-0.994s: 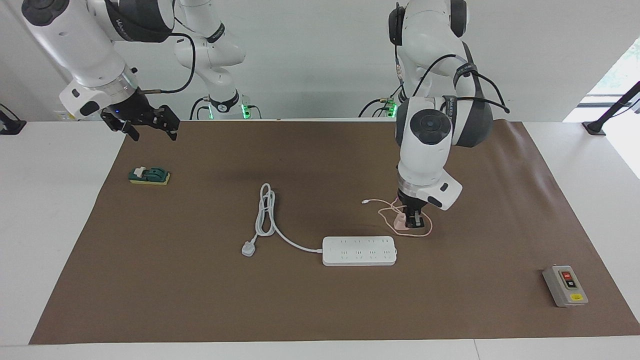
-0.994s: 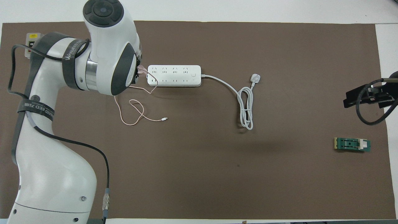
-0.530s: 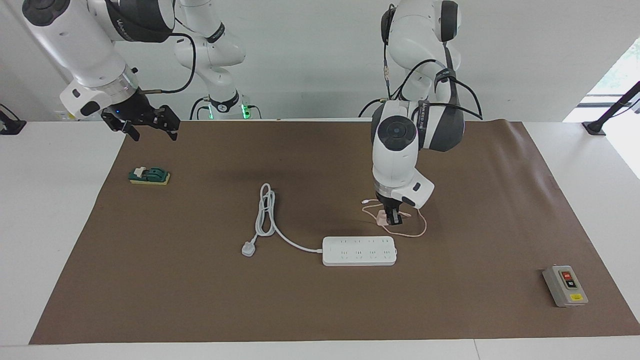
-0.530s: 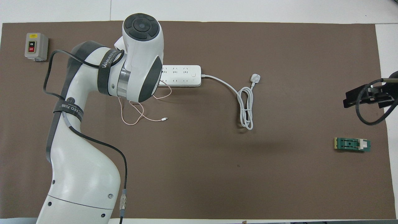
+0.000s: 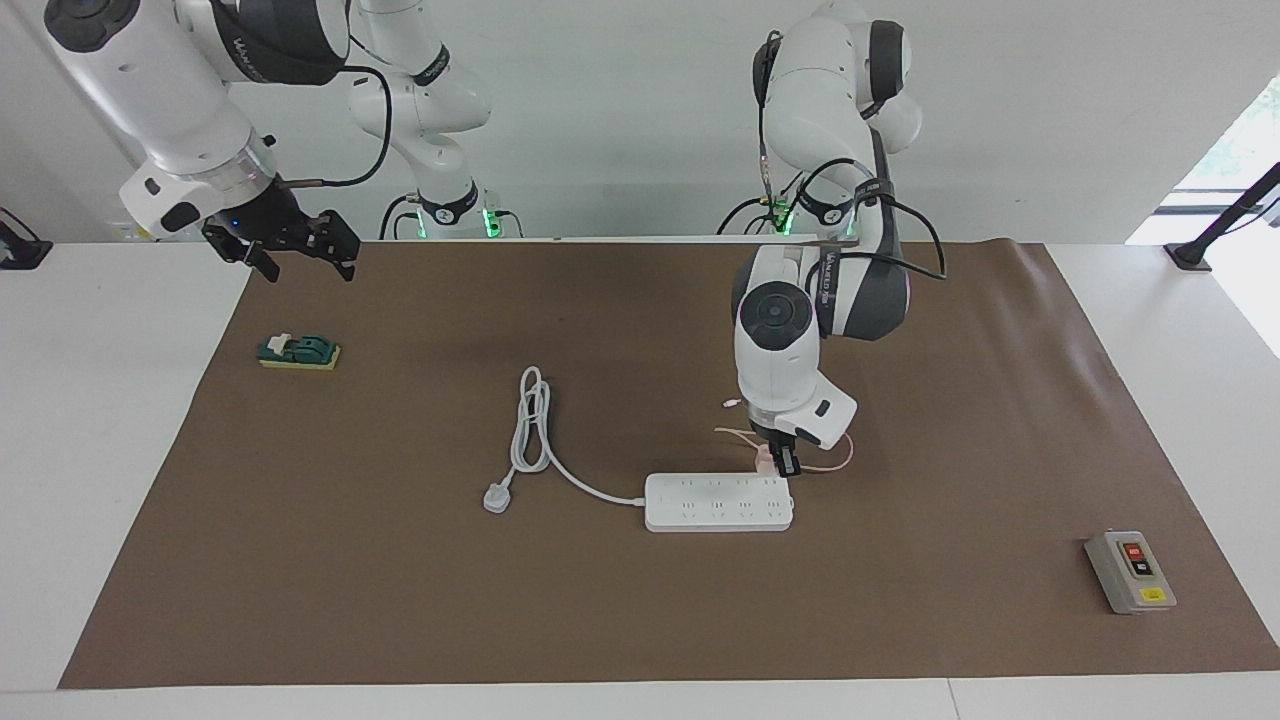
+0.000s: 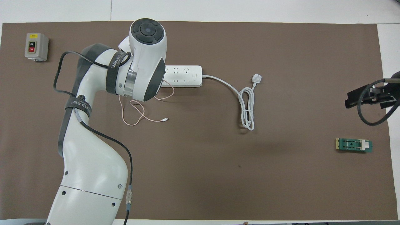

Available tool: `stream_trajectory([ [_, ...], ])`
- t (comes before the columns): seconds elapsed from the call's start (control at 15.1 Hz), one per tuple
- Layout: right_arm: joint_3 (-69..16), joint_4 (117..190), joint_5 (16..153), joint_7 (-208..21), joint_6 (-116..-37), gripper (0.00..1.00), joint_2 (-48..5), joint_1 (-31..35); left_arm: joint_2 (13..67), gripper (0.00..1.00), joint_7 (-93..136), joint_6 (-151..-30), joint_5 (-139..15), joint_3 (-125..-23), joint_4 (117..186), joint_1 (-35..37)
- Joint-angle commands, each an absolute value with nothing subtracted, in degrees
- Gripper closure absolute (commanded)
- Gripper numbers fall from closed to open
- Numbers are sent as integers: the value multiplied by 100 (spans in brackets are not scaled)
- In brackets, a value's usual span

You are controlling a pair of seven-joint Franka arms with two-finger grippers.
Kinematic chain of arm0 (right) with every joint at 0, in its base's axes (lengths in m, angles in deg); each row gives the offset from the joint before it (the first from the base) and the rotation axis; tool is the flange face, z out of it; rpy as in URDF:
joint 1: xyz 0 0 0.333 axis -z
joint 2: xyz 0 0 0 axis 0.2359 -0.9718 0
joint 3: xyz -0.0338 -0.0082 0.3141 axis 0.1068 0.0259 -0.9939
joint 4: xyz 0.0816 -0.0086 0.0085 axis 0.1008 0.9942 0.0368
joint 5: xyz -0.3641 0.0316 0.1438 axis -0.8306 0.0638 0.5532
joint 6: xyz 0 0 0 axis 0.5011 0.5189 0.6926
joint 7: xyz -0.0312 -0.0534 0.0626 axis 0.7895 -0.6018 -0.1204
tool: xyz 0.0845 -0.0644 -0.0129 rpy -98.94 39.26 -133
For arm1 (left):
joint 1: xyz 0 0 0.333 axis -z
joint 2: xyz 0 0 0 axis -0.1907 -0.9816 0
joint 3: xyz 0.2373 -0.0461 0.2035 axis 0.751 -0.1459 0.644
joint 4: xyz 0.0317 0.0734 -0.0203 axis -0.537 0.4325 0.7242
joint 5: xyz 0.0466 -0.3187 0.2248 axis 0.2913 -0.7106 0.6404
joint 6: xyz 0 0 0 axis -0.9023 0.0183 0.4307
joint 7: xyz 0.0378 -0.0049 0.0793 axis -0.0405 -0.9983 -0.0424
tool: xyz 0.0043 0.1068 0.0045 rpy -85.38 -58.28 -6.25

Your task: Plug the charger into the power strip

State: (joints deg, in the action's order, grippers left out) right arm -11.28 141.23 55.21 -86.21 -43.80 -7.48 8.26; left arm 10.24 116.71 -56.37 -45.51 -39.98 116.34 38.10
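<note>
Left gripper (image 5: 785,461) clamps the charger (image 5: 766,458), just over the strip's (image 5: 718,502) end. Right gripper (image 5: 297,247) waits, jaws wide, holding nothing.

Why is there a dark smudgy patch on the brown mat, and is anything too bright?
Facing view: soft shadows on the brown mat under the raised arms, and a washed-out bright window at the edge. Overhead view: a faint shadow strip near the green block, and the left arm hides the charger and part of the power strip.
</note>
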Motion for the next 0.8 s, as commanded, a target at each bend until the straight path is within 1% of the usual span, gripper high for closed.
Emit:
stream_trajectory([
  [0.0, -1155, 14132, 5546, -8651, -4312, 0, -719, 872, 931, 100, 11571, -5705, -4506, -3956, 11451, 3735],
  [0.33, -1155, 14132, 5546, -8651, -4312, 0, -719, 864, 930, 100, 11061, -5722, -4506, -3965, 11530, 3717],
  [0.73, -1155, 14132, 5546, -8651, -4312, 0, -719, 864, 922, 100, 11007, -5933, -4515, -3974, 11627, 3708],
])
